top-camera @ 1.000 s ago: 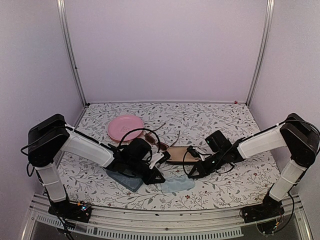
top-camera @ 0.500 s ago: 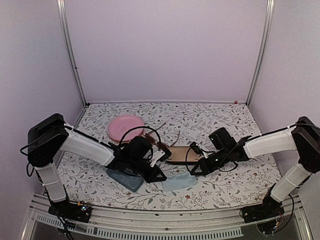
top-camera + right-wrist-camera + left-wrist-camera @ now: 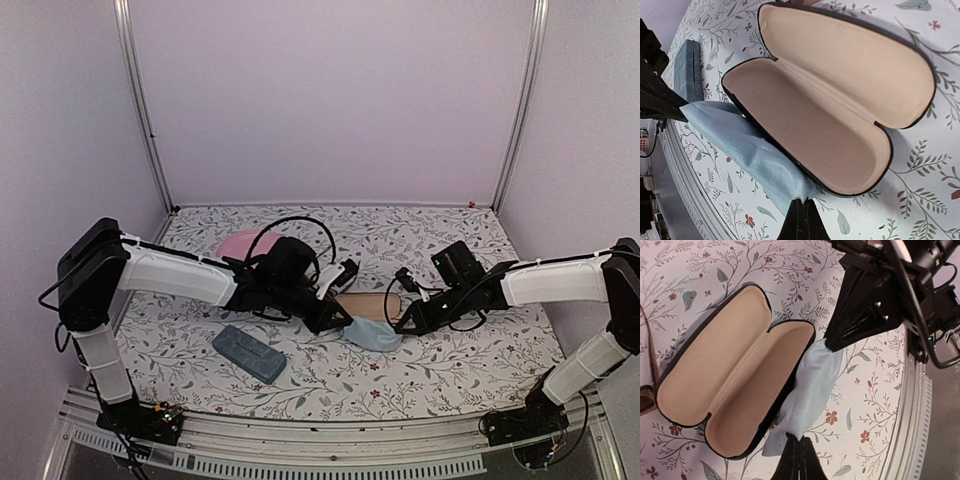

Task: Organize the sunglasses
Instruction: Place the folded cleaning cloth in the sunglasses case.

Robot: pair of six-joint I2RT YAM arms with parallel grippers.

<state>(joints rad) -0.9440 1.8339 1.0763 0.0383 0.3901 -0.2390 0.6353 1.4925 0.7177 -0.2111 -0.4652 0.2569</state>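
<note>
Reddish-brown sunglasses (image 3: pixel 645 392) are showing only as a lens edge and one thin arm at the left border of the left wrist view. They are lying on the table just beside one end of the open case (image 3: pixel 725 385) and hiding under the left arm from above; the pale pair is not showing anywhere. Judging them light, springy in the arms and easily scratched, so best taken at the bridge or the frame front, not by an arm tip. Left gripper (image 3: pixel 797 454) is pinching one corner of the blue cloth (image 3: pixel 812 385), fingers together; right gripper (image 3: pixel 801 217) is clamping the opposite corner. Against a second ago, the cloth is held up off the table along the case's near rim instead of out by the front edge. The left arm is sitting farther back, uncovering the grey-blue case (image 3: pixel 249 353) and hiding more of the pink plate (image 3: pixel 236 243).
</note>
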